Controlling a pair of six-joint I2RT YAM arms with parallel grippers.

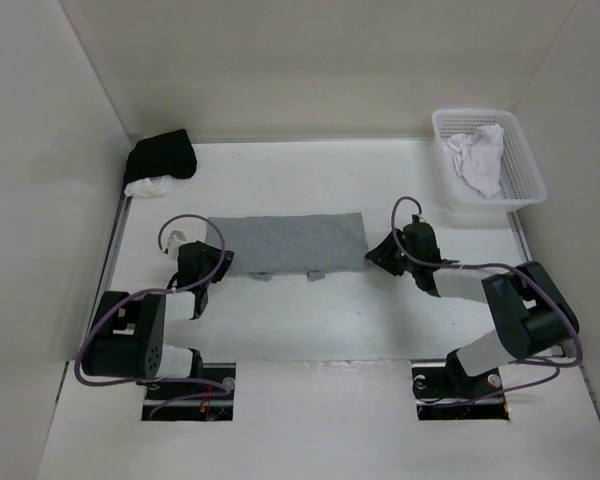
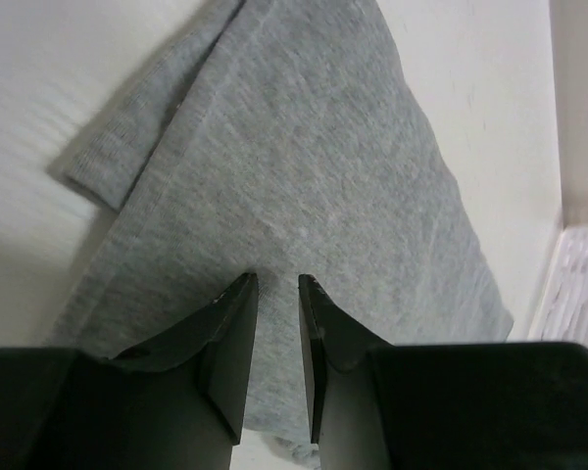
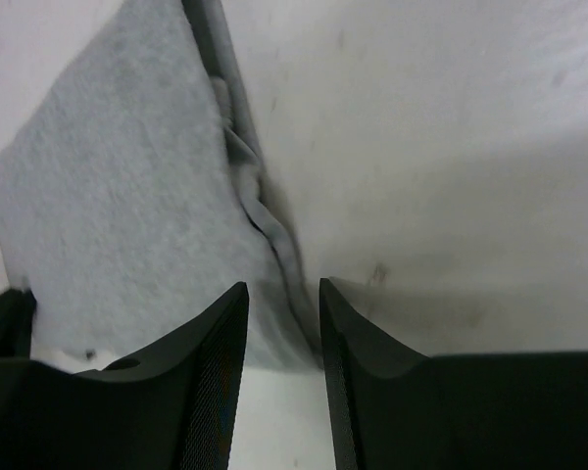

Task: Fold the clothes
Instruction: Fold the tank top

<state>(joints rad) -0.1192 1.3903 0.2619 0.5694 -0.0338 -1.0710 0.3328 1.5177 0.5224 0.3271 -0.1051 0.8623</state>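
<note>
White worktop holds your heather-grey knit T-shirt, a long folded band at centre. Left pincer and right pincer stand slightly open, empty, over its ends. Next, you likely pinch both ends for a cross-fold.

Bright, even light from overhead fills the top view. The white table and walls look slightly washed out, with soft shadows under the arms. Both wrist views are dimmer: the black fingers at 6 o'clock are soft-edged, and in the right one grey shade lies toward 4 o'clock.
</note>
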